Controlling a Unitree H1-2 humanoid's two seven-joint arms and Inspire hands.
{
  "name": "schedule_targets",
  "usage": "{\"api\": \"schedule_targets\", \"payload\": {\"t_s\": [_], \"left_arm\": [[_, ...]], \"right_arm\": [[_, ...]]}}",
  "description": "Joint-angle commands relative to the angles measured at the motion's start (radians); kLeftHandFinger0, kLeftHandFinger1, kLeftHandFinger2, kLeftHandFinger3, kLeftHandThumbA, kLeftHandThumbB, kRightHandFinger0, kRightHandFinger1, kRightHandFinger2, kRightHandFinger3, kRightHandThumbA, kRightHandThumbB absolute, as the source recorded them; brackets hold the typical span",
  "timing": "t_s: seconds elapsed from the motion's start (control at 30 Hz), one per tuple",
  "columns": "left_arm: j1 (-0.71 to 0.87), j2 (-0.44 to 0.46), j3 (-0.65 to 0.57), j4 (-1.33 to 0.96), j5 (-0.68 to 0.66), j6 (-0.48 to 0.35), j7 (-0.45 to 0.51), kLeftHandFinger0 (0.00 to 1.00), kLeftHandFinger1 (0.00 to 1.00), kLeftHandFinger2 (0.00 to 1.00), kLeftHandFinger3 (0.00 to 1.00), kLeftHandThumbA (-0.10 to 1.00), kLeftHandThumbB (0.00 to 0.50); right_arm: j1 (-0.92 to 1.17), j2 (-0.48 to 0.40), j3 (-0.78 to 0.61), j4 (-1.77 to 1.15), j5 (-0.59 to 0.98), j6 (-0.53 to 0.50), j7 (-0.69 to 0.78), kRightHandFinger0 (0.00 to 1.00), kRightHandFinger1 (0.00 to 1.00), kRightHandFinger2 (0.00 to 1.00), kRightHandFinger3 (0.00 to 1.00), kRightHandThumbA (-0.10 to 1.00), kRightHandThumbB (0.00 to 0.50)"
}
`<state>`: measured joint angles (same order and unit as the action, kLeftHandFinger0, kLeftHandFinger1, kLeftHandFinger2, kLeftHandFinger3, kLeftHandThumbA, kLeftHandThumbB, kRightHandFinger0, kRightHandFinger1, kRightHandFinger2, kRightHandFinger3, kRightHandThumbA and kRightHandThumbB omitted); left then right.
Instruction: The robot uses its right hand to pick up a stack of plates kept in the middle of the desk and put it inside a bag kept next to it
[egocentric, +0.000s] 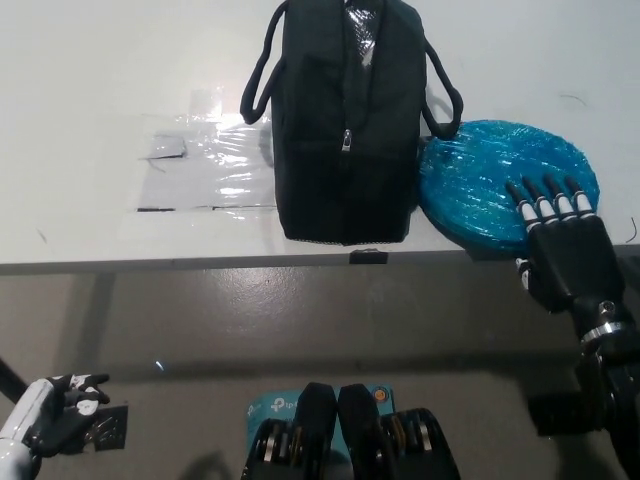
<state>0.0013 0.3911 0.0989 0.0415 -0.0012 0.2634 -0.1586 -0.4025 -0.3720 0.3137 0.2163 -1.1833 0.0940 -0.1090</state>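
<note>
Nearest to me, low at the left, my white left hand (45, 418) rests below the bench edge, over the grey floor (300, 320); its fingers look loosely curled, but at this size I cannot tell whether they close on anything.

On the right, my black right hand (565, 245) reaches up from the lower right, palm down, with the palm off the bench's front edge. Its fingers (548, 198) are straight and slightly spread, and their tips lie on the near right part of the stack of plates (490, 180). I see nothing pinched between them; whether a thumb is under the rim is hidden from me.

The stack of plates is a blue disc wrapped in shiny film. It sits on the white bench (100, 70) close to the front edge, with its near rim appearing to overhang that edge. Its left rim touches the lower right side of the black bag (345, 130).

The bag stands upright in the middle of the bench, zip running up its front, a loop handle on each side. Left of the bag, a patch of clear tape (205, 170) glints on the bench surface.
</note>
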Motion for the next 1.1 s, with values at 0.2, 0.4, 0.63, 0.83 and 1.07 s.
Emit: {"api": "schedule_targets", "payload": {"t_s": [0.2,0.4,0.63,0.83,1.07], "left_arm": [[-0.006,0.04,-0.003,-0.018,0.019,-0.022,-0.016,0.66,0.67,0.76,0.78,-0.1,0.075],[-0.009,0.045,-0.011,-0.007,0.024,-0.037,-0.018,0.66,0.67,0.78,0.77,-0.1,0.091],[-0.005,0.045,-0.012,-0.003,0.023,-0.036,-0.015,0.64,0.66,0.78,0.77,-0.1,0.085],[0.004,0.043,-0.008,-0.008,0.017,-0.039,-0.013,0.65,0.66,0.77,0.76,-0.1,0.08],[0.01,0.04,-0.005,-0.004,0.015,-0.033,-0.009,0.66,0.65,0.76,0.75,-0.1,0.087]], "right_arm": [[-0.036,-0.037,0.019,0.021,0.109,-0.234,-0.223,0.0,0.0,0.2,0.02,-0.1,0.163],[-0.026,-0.052,0.011,-0.017,0.157,-0.245,-0.163,0.0,0.0,0.29,0.04,-0.1,0.316],[0.005,0.017,-0.131,-0.051,0.513,-0.226,-0.02,0.0,0.05,0.28,0.03,-0.1,0.3],[0.002,0.223,-0.498,-0.156,1.095,0.045,0.066,0.0,0.0,0.01,0.04,-0.1,0.179],[-0.055,0.304,-0.722,-0.245,1.306,0.193,0.003,0.0,0.0,0.3,0.35,-0.1,0.062]]}}
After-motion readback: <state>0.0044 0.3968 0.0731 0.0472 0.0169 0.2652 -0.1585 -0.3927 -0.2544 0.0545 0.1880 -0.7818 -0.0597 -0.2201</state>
